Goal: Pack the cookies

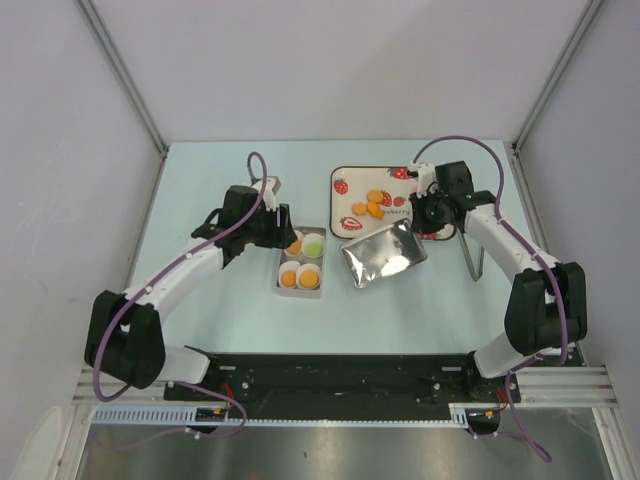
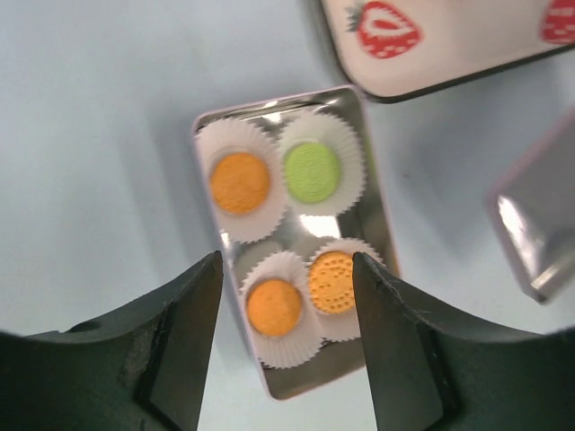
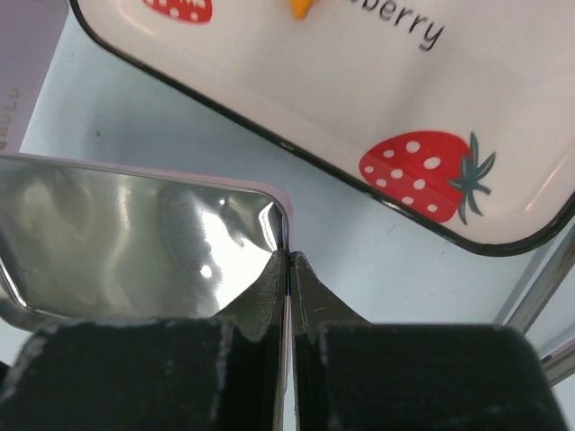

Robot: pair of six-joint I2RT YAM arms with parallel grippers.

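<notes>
Your left gripper [image 2: 286, 262] hangs partly open over the rectangular silver tin [image 2: 310, 226], whose white paper cups [image 2: 346, 144] hold round orange cookies [image 2: 240, 182]; bare table [image 2: 90, 135] lies off its left edge. Your right gripper [image 3: 289, 256] is pinched tight on the rim of the shiny metal lid [image 3: 135, 242], seemingly just clear of the strawberry-printed plate [image 3: 377, 99].

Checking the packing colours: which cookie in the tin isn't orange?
The green cookie, in the tin's corner nearest the strawberry tray. The other three in the tin are orange.
</notes>
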